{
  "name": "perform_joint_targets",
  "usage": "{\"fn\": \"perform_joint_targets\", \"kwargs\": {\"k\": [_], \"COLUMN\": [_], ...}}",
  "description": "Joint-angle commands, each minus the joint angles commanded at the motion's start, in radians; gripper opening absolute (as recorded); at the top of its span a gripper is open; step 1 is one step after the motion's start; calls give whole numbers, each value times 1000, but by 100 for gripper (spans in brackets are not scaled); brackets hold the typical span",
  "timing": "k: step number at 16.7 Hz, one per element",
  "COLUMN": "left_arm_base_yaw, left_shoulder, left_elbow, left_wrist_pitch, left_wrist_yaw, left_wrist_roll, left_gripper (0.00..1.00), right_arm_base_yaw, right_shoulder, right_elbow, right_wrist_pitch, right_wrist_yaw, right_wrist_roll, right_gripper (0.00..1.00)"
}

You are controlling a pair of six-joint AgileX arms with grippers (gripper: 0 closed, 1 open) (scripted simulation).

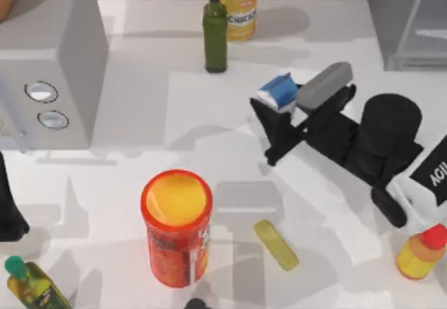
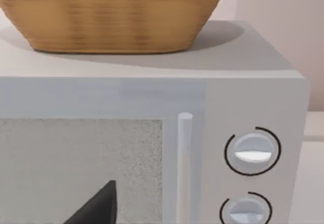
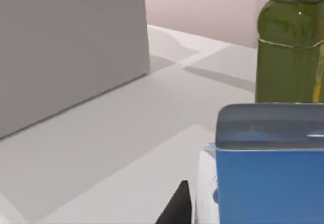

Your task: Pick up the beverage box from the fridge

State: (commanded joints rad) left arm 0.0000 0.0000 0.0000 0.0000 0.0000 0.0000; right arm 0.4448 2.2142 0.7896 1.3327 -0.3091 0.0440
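Our right gripper point(image 1: 283, 113) is clenched on the beverage box point(image 1: 307, 90), a small blue and white carton, and holds it above the table point(image 1: 209, 120) to the right of centre, already well clear of the fridge point(image 1: 408, 22), the large grey cabinet with a pale see-through panel and metal frame at the far right corner. In the right wrist view the blue face of the carton point(image 3: 268, 168) sits close before the camera, with the tall dark green glass bottle point(image 3: 291, 41) rising just behind it. We judge the main risk to be a slip: the fingers appear to pinch the carton, which could pivot or drop if we swing the arm sharply, though we cannot tell from this angle how deep the pads reach. A second risk is a sideways sweep toward the far side, where the green bottle point(image 1: 215, 33) and the yellow tin can point(image 1: 237, 5) stand near; a low pass there could topple them. Moving toward us, the orange cylindrical canister point(image 1: 177, 225) and the flat yellow-green bar point(image 1: 275, 244) lie below the path. Our left arm point(image 1: 8, 204) is parked at the left edge beside the light grey box with two round dials point(image 1: 52, 64), its fingers not readable.
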Motion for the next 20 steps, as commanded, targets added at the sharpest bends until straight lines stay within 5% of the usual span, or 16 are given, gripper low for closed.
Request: {"fn": "perform_joint_targets", "kwargs": {"k": [8, 20], "left_arm_base_yaw": [0, 0], "left_shoulder": [0, 0], "left_elbow": [0, 0], "left_wrist_pitch": [0, 0], "left_wrist_yaw": [0, 0], "left_wrist_roll": [0, 0], "left_gripper": [100, 100], "right_arm_base_yaw": [-2, -2], "right_shoulder": [47, 47], "right_elbow": [16, 16], "right_wrist_pitch": [25, 25], "right_wrist_yaw": [12, 12], "right_wrist_roll": [-61, -61], "right_gripper": [0, 90]}}
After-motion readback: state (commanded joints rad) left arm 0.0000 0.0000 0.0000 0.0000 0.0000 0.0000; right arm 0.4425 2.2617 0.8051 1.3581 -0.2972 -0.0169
